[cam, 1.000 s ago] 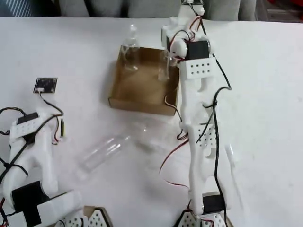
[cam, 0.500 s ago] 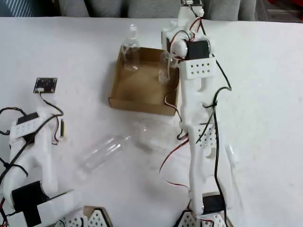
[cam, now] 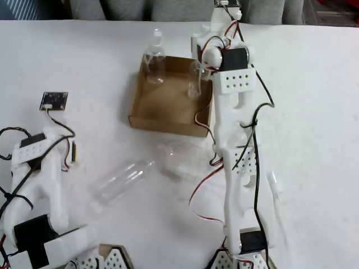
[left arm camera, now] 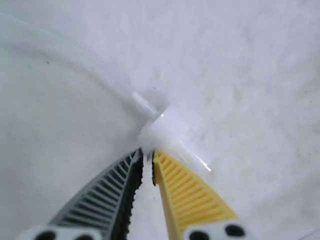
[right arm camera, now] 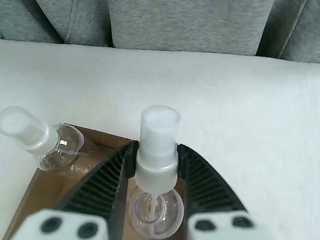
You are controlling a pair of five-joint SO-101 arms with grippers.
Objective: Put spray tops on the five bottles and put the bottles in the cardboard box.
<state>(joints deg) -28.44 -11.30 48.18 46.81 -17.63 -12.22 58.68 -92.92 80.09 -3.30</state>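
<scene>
The cardboard box [cam: 168, 120] lies open at mid table. A clear bottle [cam: 154, 59] with a spray top [right arm camera: 27, 130] stands in its far left corner. My right gripper [cam: 196, 70] is over the box's far right corner, shut on the neck of a second topped bottle [right arm camera: 157, 150] that stands upright inside. Two clear bottles lie on the table in front of the box, one [cam: 120, 180] without a top and another [cam: 182, 159] close to the right arm. My left gripper [left arm camera: 148, 156] rests low at the left, its tips pinched on the white collar of a spray top [left arm camera: 164, 127].
A small dark circuit board [cam: 53, 101] with a cable lies at the left, beyond the left arm. A clear spray top with a tube [cam: 274, 184] lies right of the right arm. Red and black wires trail beside that arm. Grey cushions [right arm camera: 190, 25] run along the table's far edge.
The right arm has hardly moved, with the bottle still in its gripper. The left arm has not moved.
</scene>
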